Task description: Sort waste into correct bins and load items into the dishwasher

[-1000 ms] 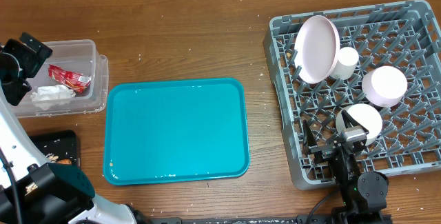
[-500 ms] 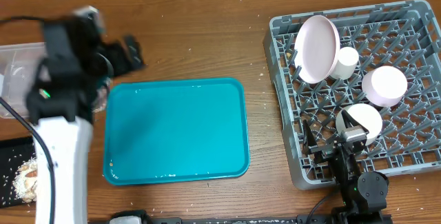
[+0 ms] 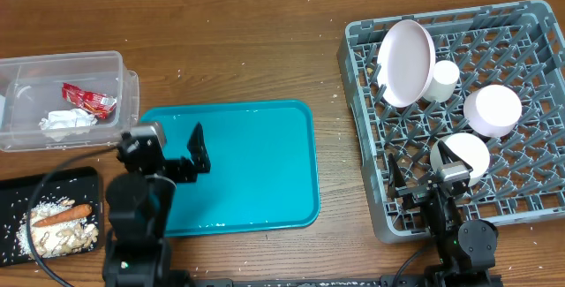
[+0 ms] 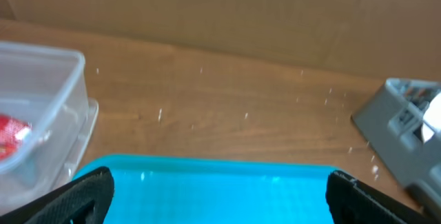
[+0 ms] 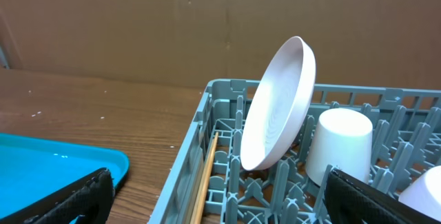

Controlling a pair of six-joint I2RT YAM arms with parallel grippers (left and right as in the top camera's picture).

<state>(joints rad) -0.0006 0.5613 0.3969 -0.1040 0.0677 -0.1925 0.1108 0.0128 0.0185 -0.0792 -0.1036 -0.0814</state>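
At the far left of the counter [image 3: 265, 49] stands a clear plastic bin [image 3: 62, 56]. Inside it lie a red wrapper [image 3: 87, 100] and a crumpled white paper [image 3: 67, 122]. Just in front of it, a black bin [image 3: 66, 181] holds a carrot [image 3: 60, 215] and some pale scraps and grains.

The left tool [image 4: 219, 182] hangs over the left part of the blue tray [image 3: 256, 172], with its two fingers spread wide and nothing between them.

To the right stands the grey dishwasher rack [image 3: 364, 137]. In it a pink plate [image 3: 407, 62] leans on its edge, and a white cup [image 3: 444, 79] sits upside down just beside it. A white bowl [image 3: 493, 109] is further right, and a second bowl [image 3: 468, 150] is near the front. A wooden chopstick [image 5: 207, 172] lies along the rack's left wall. The right tool [image 5: 219, 182] is at the rack's front edge, close to the second bowl. Its fingers are also wide apart and empty.
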